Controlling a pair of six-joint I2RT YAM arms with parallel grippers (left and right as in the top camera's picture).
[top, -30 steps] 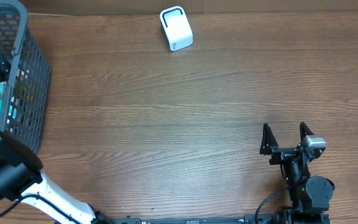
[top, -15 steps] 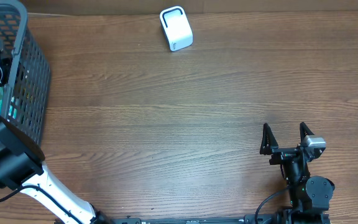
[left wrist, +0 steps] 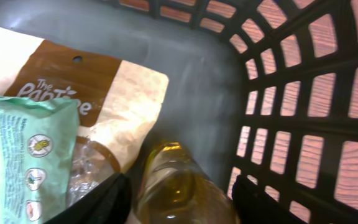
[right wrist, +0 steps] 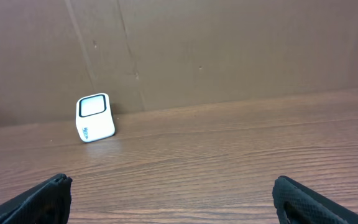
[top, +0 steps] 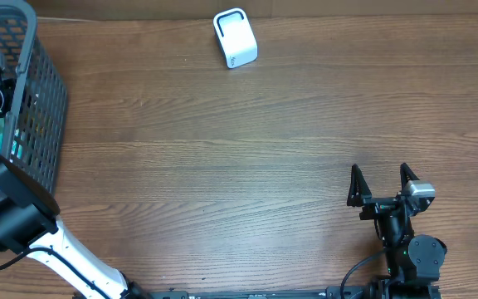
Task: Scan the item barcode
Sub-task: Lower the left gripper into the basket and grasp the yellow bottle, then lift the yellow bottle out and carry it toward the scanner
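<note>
Now | left claw (left wrist: 182, 204) grips bottle (left wrist: 178, 177) near basket wall (left wrist: 294, 118) | right claw (top: 379, 171) wide

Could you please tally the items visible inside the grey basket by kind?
Pouches: 2, the brown-and-cream paper pouch and the mint-green plastic packet
Bottles: 1, the clear bottle of amber liquid
Total: 3
</note>
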